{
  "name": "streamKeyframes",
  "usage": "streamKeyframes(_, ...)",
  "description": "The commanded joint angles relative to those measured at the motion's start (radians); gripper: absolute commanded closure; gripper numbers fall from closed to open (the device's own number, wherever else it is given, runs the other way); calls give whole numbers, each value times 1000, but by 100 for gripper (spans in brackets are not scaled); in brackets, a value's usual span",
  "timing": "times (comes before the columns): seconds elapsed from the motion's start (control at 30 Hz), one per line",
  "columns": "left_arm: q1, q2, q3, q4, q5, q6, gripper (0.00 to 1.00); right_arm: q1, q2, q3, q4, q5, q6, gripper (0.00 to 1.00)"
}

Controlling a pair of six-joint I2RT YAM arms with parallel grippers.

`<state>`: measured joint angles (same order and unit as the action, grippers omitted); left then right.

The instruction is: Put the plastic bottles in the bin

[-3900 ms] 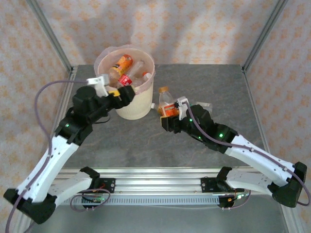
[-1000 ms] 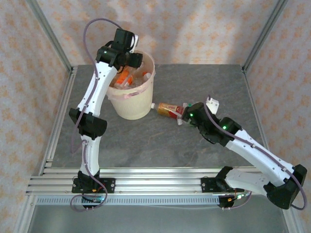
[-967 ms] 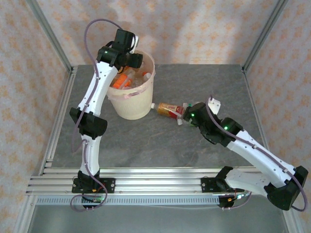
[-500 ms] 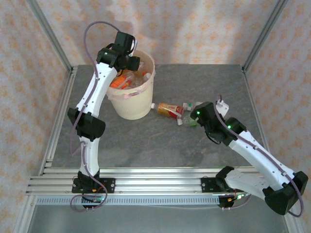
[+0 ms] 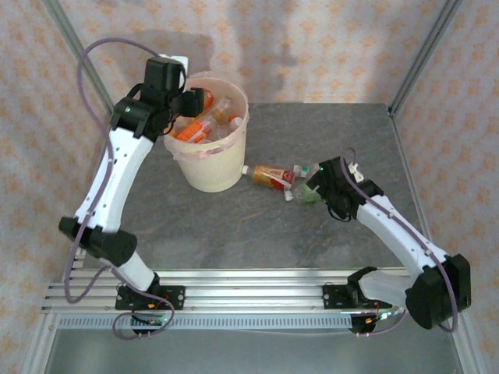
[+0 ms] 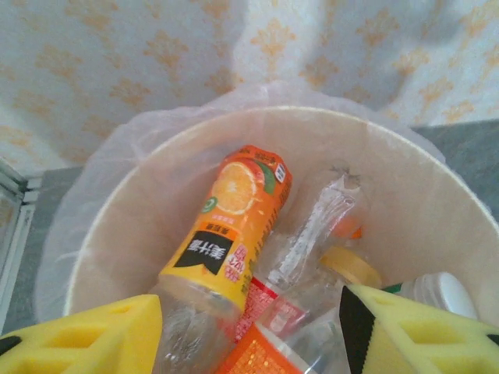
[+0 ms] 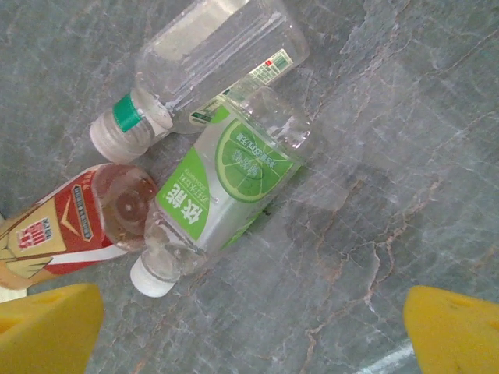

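Pickup step: three bottles [image 5: 269, 174] lie on table [image 5: 234, 226] mid-frame, right of bin [image 5: 209, 167]; right pincer [image 7: 249, 331] hangs wide open, empty, above them. Your left pincer [image 6: 249, 339] is open, empty, over bin. Next you lower and close on green-label bottle [image 7: 226, 183].

The bin [image 5: 210, 167] stands at the far left of the tabletop [image 5: 234, 230], with several bottles [image 6: 234, 226] lying inside. Just right of it, three more bottles [image 7: 226, 175] lie on their sides, touching one another.
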<state>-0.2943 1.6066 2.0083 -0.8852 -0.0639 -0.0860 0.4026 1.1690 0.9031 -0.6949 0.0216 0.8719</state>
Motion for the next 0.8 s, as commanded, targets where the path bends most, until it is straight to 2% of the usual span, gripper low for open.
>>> streamKeyframes(0.0, -2, -103, -143, 108, -29, -82, 34, -13, 46, -13, 55, -19, 10, 1)
streamKeyframes(0.13, -2, -266, -354, 215, -14, -171, 20, -29, 99, -12, 78, -21, 9, 1)
streamKeyframes(0.23, -2, -371, -482, 278, -22, -234, 2, -46, 137, -13, 105, -36, 8, 1)
streamKeyframes(0.27, -2, -397, -518, 292, -26, -249, 0, -51, 150, -13, 116, -43, 7, 1)
streamKeyframes(0.5, -2, -548, -715, 342, -77, -328, 0, -56, 273, 25, 156, -61, 1, 1)
streamKeyframes(0.77, -2, -634, -789, 361, -114, -343, 0, -59, 363, 69, 176, -64, -1, 1)
